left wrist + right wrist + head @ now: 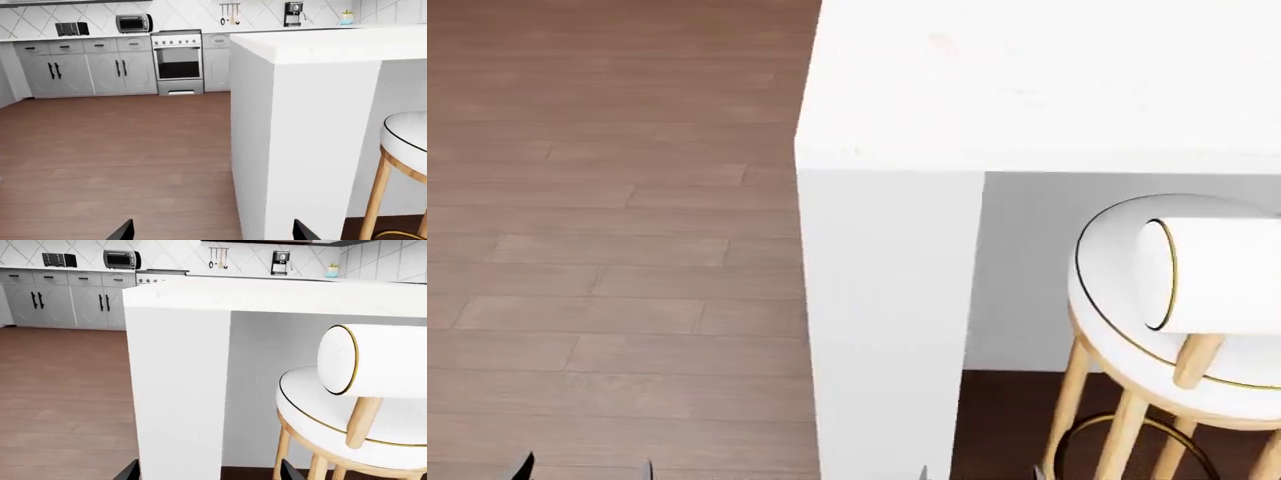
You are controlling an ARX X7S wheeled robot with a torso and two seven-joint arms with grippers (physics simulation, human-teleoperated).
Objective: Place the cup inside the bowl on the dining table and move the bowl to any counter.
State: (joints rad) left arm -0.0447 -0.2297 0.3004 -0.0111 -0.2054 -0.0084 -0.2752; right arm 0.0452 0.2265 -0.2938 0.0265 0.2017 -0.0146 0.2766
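White kitchen, wood floor; a tall white-topped table (1041, 90) with a stool (1174, 300) tucked under fills the view. Cup and bowl unseen, so the search goes on. Both grippers' jaws are spread wide, holding nothing.

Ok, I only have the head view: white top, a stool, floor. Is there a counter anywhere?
Observer: Yes, the left wrist view shows a wall counter across the wood floor, with a toaster on it.
Operator: Any cup or bowl?
Observer: Neither shows anywhere; the right wrist view shows nothing standing on the white top.
Operator: Grippers holding anything?
Observer: No, left gripper and right gripper are both open and empty.
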